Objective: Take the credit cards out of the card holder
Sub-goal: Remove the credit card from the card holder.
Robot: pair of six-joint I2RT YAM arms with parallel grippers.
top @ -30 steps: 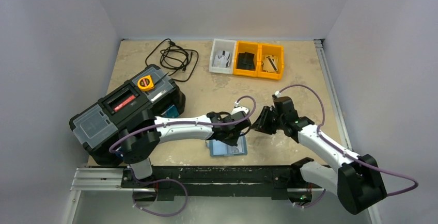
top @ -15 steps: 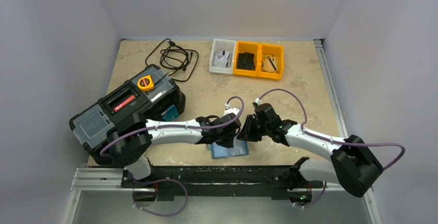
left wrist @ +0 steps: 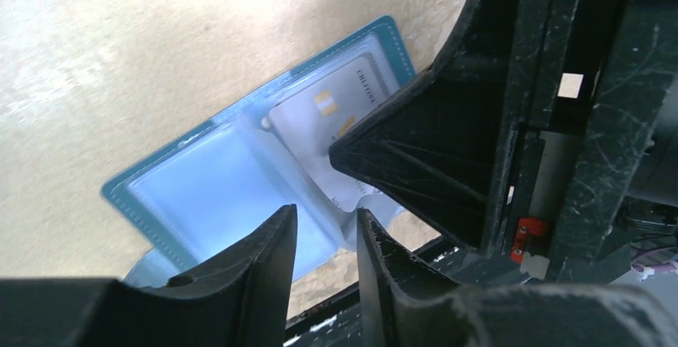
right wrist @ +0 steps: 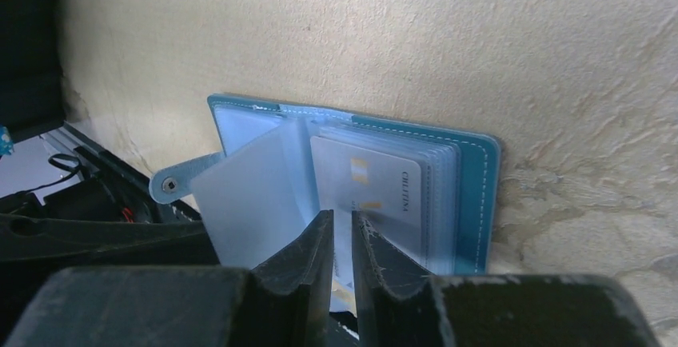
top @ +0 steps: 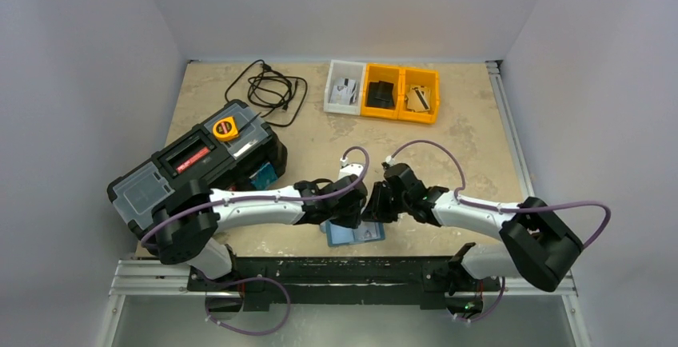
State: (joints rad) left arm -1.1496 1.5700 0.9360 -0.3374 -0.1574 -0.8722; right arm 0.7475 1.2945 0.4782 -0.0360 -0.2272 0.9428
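Card holder [left wrist: 208, 187] open, wrist views alone show right jaws nearly shut over pale card [right wrist: 384, 195], left jaws ajar

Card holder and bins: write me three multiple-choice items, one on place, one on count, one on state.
1. Where on the table does the card holder lie?
A. at the far edge
B. at the near edge
C. in the far left corner

2. How many small bins stand in the row at the far edge?
A. two
B. five
C. three

3. How is the card holder?
A. open, with a pale credit card in a pocket
B. snapped shut
C. open, with every pocket empty

Answers:
1 B: the top view shows it close to the table's near edge.
2 C: there is one white bin and two yellow ones.
3 A: both wrist views show the panels spread and the card inside.
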